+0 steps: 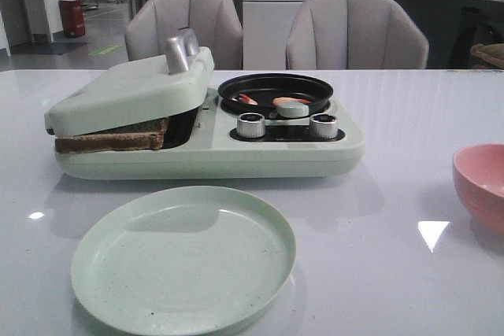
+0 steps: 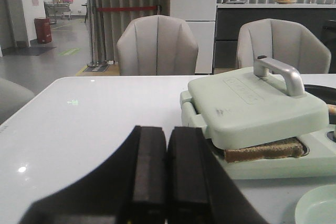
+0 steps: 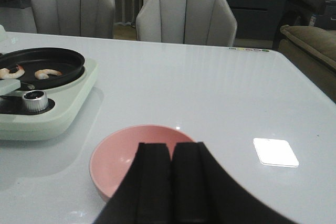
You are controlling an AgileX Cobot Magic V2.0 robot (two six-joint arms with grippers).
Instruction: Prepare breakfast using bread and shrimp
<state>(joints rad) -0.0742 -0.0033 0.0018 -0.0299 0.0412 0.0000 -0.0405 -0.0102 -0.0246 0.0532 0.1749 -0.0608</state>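
The cooker (image 1: 236, 155) blocks the middle of the surface (image 1: 394, 257); bare room lies between it, the plate (image 1: 183, 257) and the bowl (image 1: 482, 182).

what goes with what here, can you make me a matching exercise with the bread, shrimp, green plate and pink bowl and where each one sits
Things:
1. bread
2. shrimp
3. green plate
4. pink bowl

Places:
A. on the table in front of the breakfast maker
B. in the black pan
C. under the part-closed lid
D. on the table at the robot's right

Pairs: 1-C, 2-B, 3-A, 4-D
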